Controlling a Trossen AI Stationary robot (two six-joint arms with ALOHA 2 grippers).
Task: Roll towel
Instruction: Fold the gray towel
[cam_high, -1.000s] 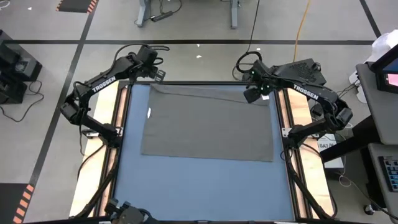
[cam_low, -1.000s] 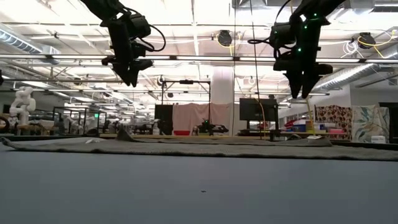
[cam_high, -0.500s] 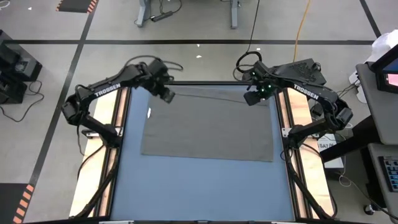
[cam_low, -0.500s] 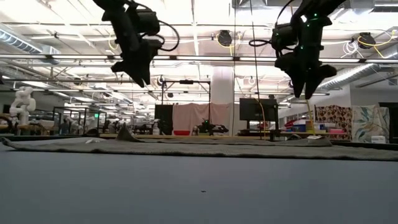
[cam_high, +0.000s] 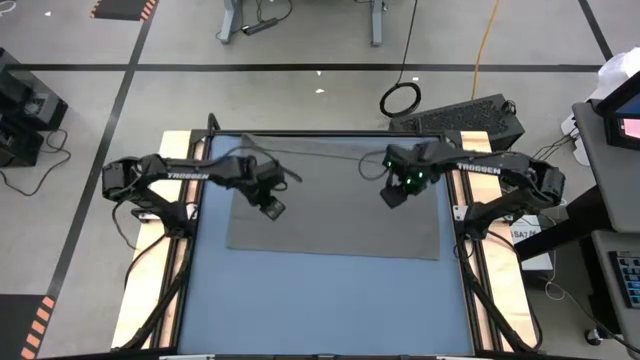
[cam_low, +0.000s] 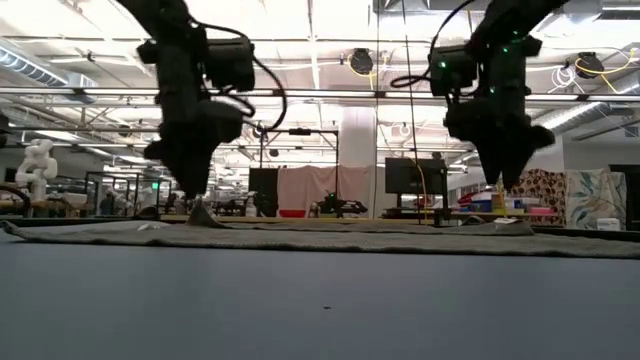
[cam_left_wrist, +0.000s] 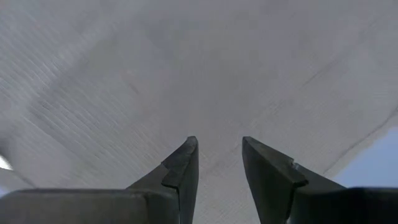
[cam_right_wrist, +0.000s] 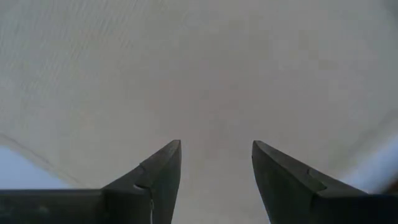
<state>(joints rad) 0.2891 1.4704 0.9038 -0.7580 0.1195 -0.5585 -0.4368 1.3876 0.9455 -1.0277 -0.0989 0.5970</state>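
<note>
The dark grey towel (cam_high: 335, 225) lies spread flat on the far half of the blue tabletop (cam_high: 320, 310). In the low view it is a thin band (cam_low: 320, 238) with a small raised peak near its far left (cam_low: 200, 214). My left gripper (cam_high: 274, 208) hangs open over the towel's left part, its tips just above the cloth (cam_low: 192, 195) (cam_left_wrist: 219, 149). My right gripper (cam_high: 390, 197) hangs open over the towel's right part, higher up (cam_low: 510, 182) (cam_right_wrist: 216, 152). The white tag shows at the left edge of the left wrist view.
The near half of the blue tabletop is bare. Wooden rails (cam_high: 168, 250) (cam_high: 490, 270) and a black frame run along the table's left and right sides. Bare blue table shows past the towel's edge in both wrist views (cam_left_wrist: 379, 165) (cam_right_wrist: 18, 168).
Both grippers have come from the table's far edge toward the near edge, out over the towel, and have gone down. The left one has travelled farther and sunk lower. The towel has stayed as it was.
</note>
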